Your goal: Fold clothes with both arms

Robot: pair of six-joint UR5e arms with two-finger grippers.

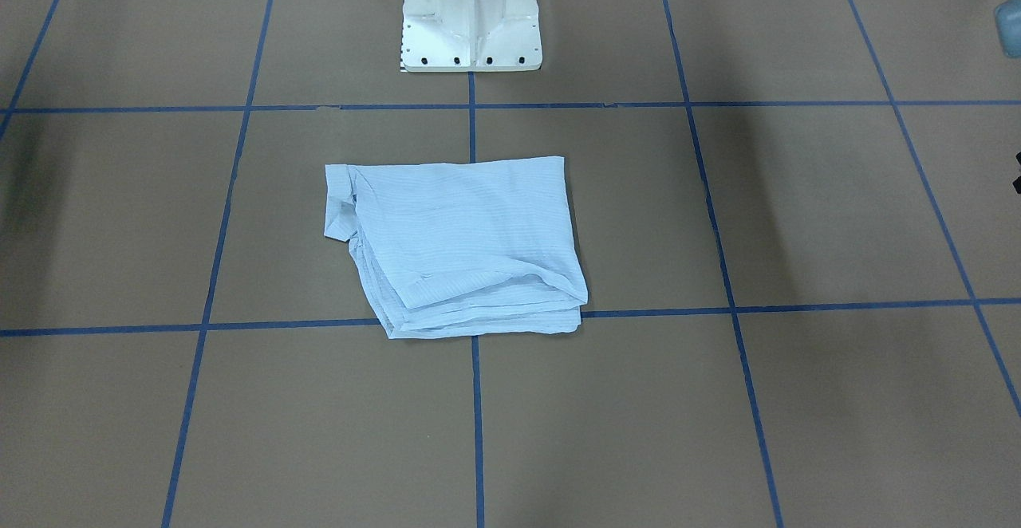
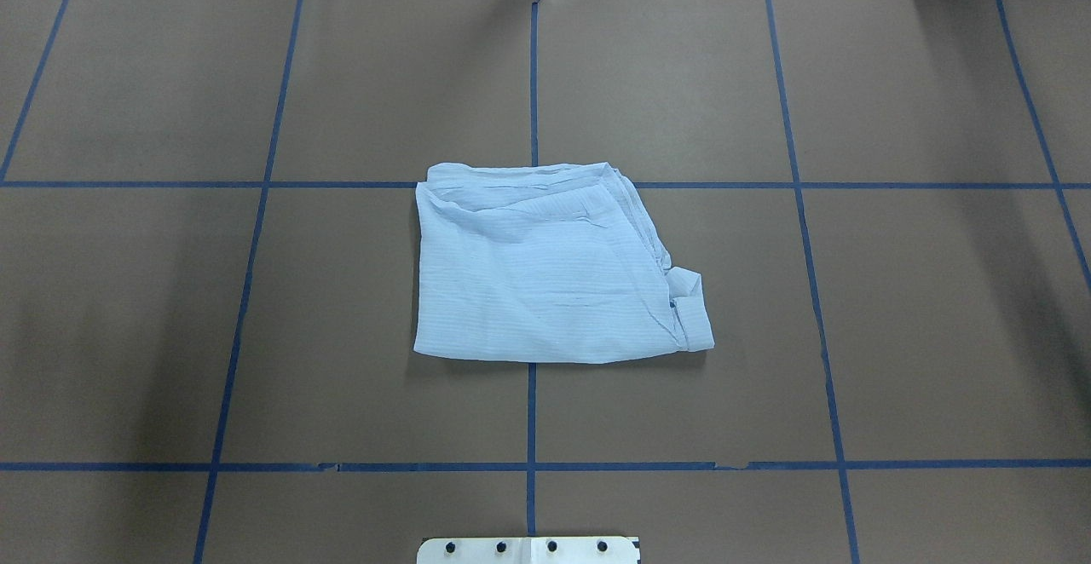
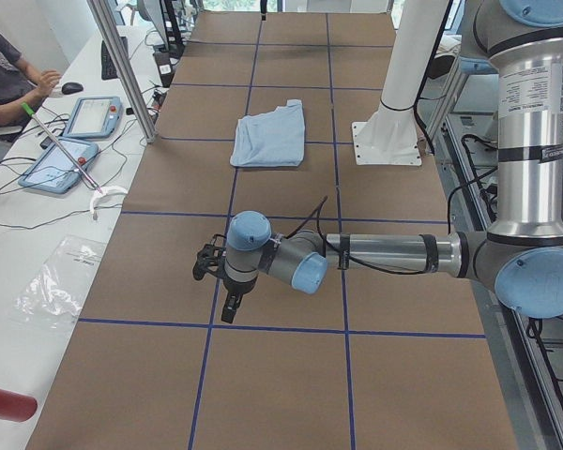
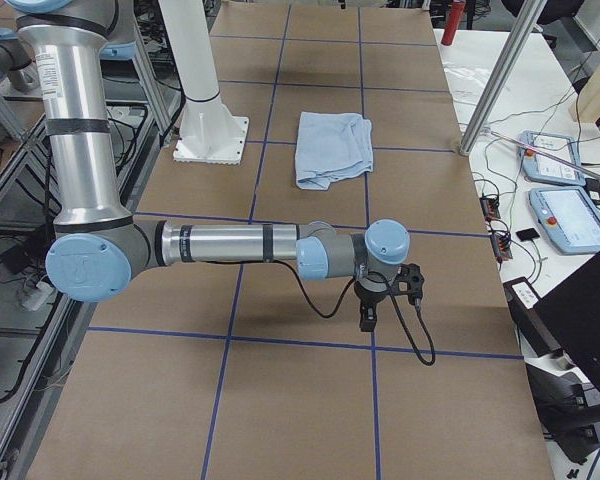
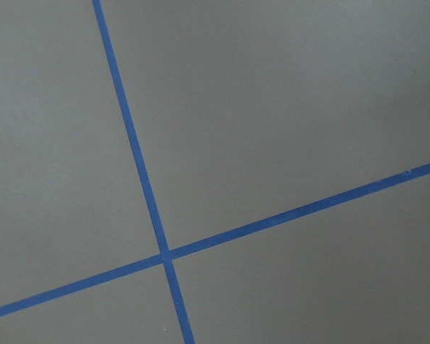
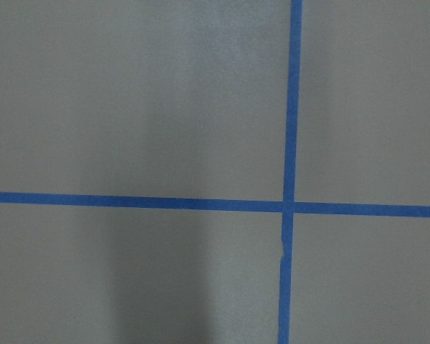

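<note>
The clothes are one light-blue striped shirt (image 1: 463, 241), folded into a rough square stack near the table's middle (image 2: 545, 274), in front of the white pedestal. It lies flat, with a cuff or collar piece sticking out at one corner. Both arms are far from it, out at the table's ends. My left gripper (image 3: 227, 305) hangs well above the brown surface with the shirt (image 3: 270, 138) well beyond it. My right gripper (image 4: 368, 318) hangs at the opposite end, the shirt (image 4: 330, 148) far behind it. I cannot tell whether either gripper is open or shut. Both wrist views hold only brown paper and blue tape.
The white pedestal (image 1: 471, 25) stands behind the shirt. Blue tape lines grid the brown table (image 2: 256, 334). Along the far side stand metal posts (image 3: 122, 66), teach pendants (image 4: 570, 215), cables and a red cylinder (image 3: 5, 403). A person (image 3: 5, 75) sits at that side table.
</note>
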